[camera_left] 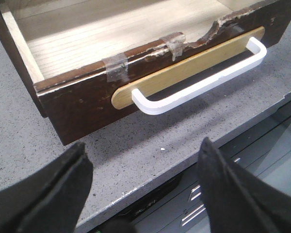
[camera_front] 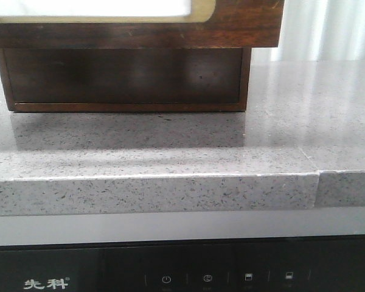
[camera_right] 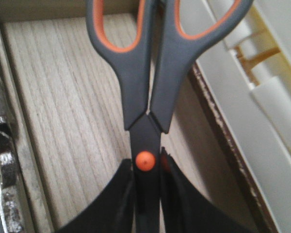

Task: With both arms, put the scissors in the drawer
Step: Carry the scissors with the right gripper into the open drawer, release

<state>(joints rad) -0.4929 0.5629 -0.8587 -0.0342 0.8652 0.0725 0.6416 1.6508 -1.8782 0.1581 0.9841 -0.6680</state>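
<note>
The scissors have grey handles with orange-lined loops. My right gripper is shut on their dark blades just beyond the orange pivot. It holds them over the pale wooden floor of the open drawer. The drawer is dark brown, with a tan rounded plate and a white handle, and is pulled out. My left gripper is open and empty, in front of the drawer above the counter's edge. In the front view the drawer front fills the top, and neither gripper shows.
The drawer stands on a grey speckled stone counter with a seam at the right. A dark appliance panel lies below the counter's front edge. Cream-white parts lie outside the drawer's chipped side wall.
</note>
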